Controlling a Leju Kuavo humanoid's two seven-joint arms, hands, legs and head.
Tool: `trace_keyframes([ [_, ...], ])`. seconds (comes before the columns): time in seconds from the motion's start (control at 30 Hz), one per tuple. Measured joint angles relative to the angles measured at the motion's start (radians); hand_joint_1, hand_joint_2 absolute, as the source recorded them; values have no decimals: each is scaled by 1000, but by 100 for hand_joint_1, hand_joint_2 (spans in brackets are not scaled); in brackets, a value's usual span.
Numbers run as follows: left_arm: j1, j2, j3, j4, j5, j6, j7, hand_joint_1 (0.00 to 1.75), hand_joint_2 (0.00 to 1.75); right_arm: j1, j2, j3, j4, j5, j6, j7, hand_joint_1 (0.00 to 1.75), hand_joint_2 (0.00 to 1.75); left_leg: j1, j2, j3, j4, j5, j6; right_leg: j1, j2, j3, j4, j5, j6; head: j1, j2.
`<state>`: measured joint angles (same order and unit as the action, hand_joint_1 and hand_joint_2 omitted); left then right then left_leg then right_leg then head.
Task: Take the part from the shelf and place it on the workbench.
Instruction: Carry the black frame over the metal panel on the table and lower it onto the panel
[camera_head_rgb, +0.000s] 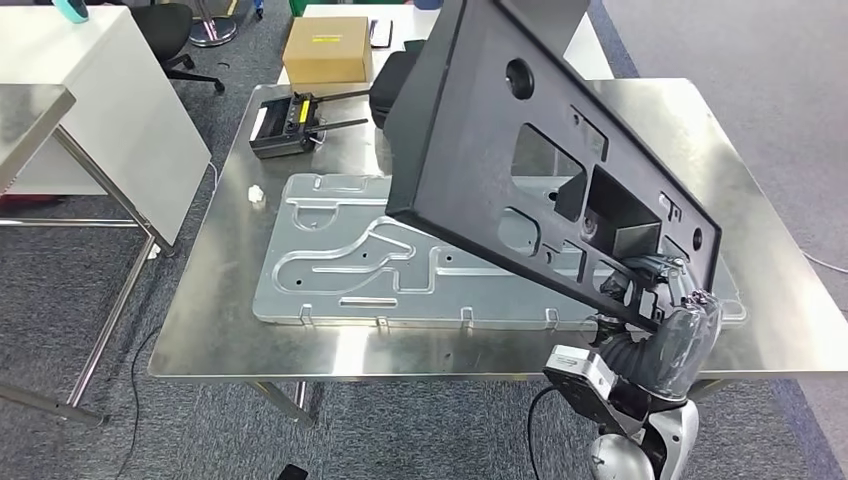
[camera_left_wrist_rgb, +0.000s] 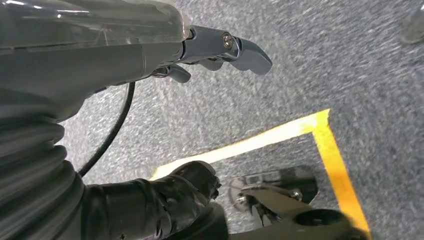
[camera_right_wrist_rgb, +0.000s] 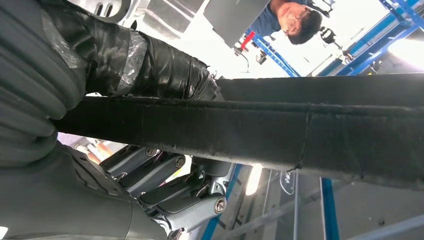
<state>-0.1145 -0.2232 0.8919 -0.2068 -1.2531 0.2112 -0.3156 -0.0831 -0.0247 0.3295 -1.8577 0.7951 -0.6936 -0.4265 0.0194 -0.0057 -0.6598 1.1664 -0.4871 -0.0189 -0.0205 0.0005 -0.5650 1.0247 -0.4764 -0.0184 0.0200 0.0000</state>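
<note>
Part transfer: black panel held over the table.

The right hand (camera_head_rgb: 668, 318) is clamped on the lower edge of the black panel (camera_head_rgb: 545, 160), thumb on one face, fingers (camera_right_wrist_rgb: 165, 182) on the other. The panel rises tilted from the hand, above the stamped metal plate (camera_head_rgb: 330, 250) on the table (camera_head_rgb: 250, 345), apparently awaiting set-down. The left hand (camera_left_wrist_rgb: 220, 50) hangs over carpet, fingers apart, holding nothing.

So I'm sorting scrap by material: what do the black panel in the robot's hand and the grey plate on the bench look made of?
Black panel: likely moulded plastic; matte, with formed cutouts and a boxy pocket. Grey plate: seemingly stamped sheet metal; dull silver sheen, pressed grooves. The right hand holds the panel.
</note>
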Motion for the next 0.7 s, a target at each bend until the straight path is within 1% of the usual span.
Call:
trace_keyframes([
  [0.03,-1,0,0,0,1,0,0,0,175,-5,-1,3,3,1,0,3,175,175,0,0,27,-63,29,0,0,1,3,4,-6,6,0,0],
  [0.07,-3,0,0,0,1,-2,-2,0,175,-9,-1,6,7,2,0,7,175,175,-1,0,46,-107,44,3,1,1,4,6,-10,13,0,0],
  [0.1,-4,0,-1,0,0,-5,-5,0,175,-13,-2,10,11,3,1,9,175,175,-3,-1,54,-128,45,8,3,2,4,7,-12,19,0,0],
  [0.13,-5,0,-1,0,-1,-9,-8,0,175,-17,-3,13,15,5,1,12,175,175,-6,-2,57,-133,40,15,5,2,3,7,-12,25,-1,0],
  [0.17,-6,0,-2,0,-3,-14,-10,0,175,-21,-4,17,20,8,2,15,171,175,-6,-2,56,-135,40,23,4,2,3,5,-12,30,-1,0],
  [0.2,-6,0,-3,0,-4,-20,-12,0,175,-25,-4,21,25,14,4,20,168,175,-5,-3,58,-138,41,30,3,1,2,9,-17,35,0,0],
  [0.23,-6,0,-4,0,-5,-26,-12,0,175,-30,-5,24,30,24,6,25,164,175,-4,-3,59,-141,41,37,1,0,-5,25,-29,39,0,0],
  [0.27,-8,0,-5,0,-5,-31,-12,0,175,-37,-7,28,37,37,9,33,161,175,-3,-2,61,-144,42,44,0,0,-23,64,-51,43,0,0],
  [0.3,-9,0,-6,0,-5,-35,-12,0,175,-45,-8,32,47,53,14,41,163,175,-4,-1,62,-145,42,49,-1,0,-51,121,-79,45,1,0],
  [0.33,-10,-1,-6,0,-5,-37,-10,0,131,-52,-9,37,58,72,18,50,164,175,-5,-1,62,-145,40,53,-1,0,-87,191,-108,46,1,0],
  [0.37,-10,-1,-6,0,-5,-38,-7,0,87,-58,-11,42,70,94,20,61,165,175,-7,0,63,-145,39,55,-1,0,-121,253,-127,46,1,0],
  [0.4,-10,-1,-6,0,-7,-39,-2,0,44,-64,-12,47,86,121,22,74,166,175,-9,-1,64,-144,38,57,0,0,-142,285,-127,45,1,0],
  [0.43,-10,-1,-6,0,-10,-39,5,0,0,-71,-12,50,101,154,21,87,166,175,-11,-2,66,-144,37,58,0,0,-145,280,-108,42,1,0],
  [0.47,-11,-2,-7,0,-13,-37,14,0,0,-81,-13,54,118,197,19,105,166,175,-13,-3,69,-144,35,58,2,0,-130,236,-72,36,1,0],
  [0.5,-12,-3,-9,0,-18,-33,24,0,0,-94,-13,57,134,247,17,126,166,175,-15,-4,72,-144,34,58,5,0,-102,167,-31,29,1,0],
  [0.53,-14,-6,-12,0,-22,-30,34,0,0,-111,-14,61,151,303,15,148,166,175,-18,-4,74,-144,32,57,9,0,-73,103,-2,21,0,0],
  [0.57,-17,-8,-16,0,-27,-26,42,0,0,-129,-14,64,168,364,13,171,166,175,-20,-4,74,-143,30,54,13,-1,-52,54,14,15,0,0],
  [0.6,-20,-10,-21,0,-31,-23,49,0,0,-147,-16,68,188,425,11,195,167,175,-21,-3,73,-142,30,51,17,-1,-41,27,19,11,0,0],
  [0.63,-23,-12,-25,0,-34,-22,55,0,0,-166,-18,71,209,486,10,218,167,175,-21,-2,72,-143,30,46,19,-1,-38,19,15,10,0,0],
  [0.7,-30,-14,-33,0,-42,-22,64,0,0,-205,-23,78,255,601,8,266,169,175,-20,-1,71,-141,28,35,16,0,-35,8,20,4,0,0],
])
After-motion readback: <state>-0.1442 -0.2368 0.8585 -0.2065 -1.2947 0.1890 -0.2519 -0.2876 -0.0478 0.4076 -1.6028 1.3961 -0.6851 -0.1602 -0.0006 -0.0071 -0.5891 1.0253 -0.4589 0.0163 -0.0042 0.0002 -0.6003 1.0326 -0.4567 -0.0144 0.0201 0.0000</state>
